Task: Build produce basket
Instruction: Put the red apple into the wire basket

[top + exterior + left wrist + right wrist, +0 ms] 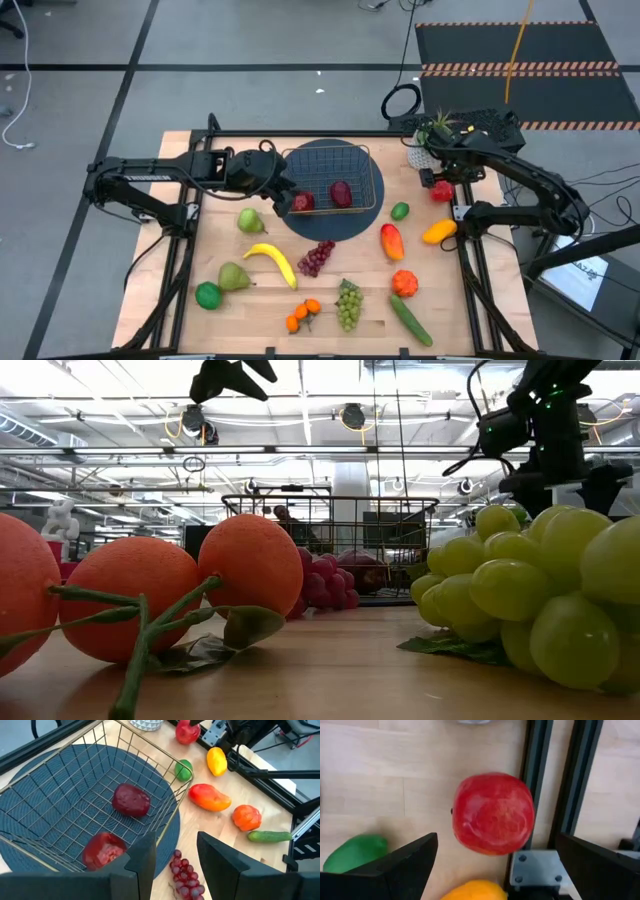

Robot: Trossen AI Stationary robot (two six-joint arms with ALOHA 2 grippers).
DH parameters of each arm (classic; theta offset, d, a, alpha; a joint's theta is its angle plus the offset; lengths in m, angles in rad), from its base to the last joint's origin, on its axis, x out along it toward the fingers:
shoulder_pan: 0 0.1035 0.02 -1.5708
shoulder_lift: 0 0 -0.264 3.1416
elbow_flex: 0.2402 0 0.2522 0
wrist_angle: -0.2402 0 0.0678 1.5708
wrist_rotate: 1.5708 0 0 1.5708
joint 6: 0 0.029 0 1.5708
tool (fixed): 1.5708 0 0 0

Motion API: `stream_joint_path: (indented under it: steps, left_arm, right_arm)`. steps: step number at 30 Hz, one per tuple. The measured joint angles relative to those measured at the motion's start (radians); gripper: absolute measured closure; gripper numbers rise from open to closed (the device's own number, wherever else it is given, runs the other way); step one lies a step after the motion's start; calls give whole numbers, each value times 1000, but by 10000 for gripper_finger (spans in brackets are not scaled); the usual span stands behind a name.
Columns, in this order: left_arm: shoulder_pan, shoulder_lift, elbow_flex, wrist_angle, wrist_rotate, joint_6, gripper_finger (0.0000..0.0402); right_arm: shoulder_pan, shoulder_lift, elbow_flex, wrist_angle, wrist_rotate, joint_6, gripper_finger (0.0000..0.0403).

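The wire basket [368,165] sits on a round dark mat [335,228] at the table's far middle, with two dark red apples [341,193] [130,800] lying on its mesh floor. My left gripper [290,196] [175,865] hovers partly open above the basket's near left corner, with nothing between its fingers. At the far right my right gripper [440,178] [495,870] points down, open, above a round red fruit [493,814] that rests on the wood beside the frame rail. Its fingers stand either side of the fruit, above it.
Loose produce lies on the table: lime [400,211], yellow pepper [438,232], mango [392,241], orange pepper [404,283], cucumber [410,320], green grapes [348,303], purple grapes [316,257], banana [272,262], pears [250,220], oranges [303,315]. A potted plant [432,135] stands at the far right.
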Motion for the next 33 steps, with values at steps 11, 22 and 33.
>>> stream_joint_path:
  steps: [11, 22, 33]
  left_arm:
    - [0, 0, 0, 3, 0, 17, 259]
    - [0, 0, 0, 3, -1, 45, 259]
    - [0, 0, 0, 2, 0, 61, 259]
  right_arm:
    - [-8, 3, -73, 84, -1, -9, 3]
    - [-7, 3, -160, 196, 0, -33, 5]
    - [-7, 3, -163, 228, -1, -58, 37]
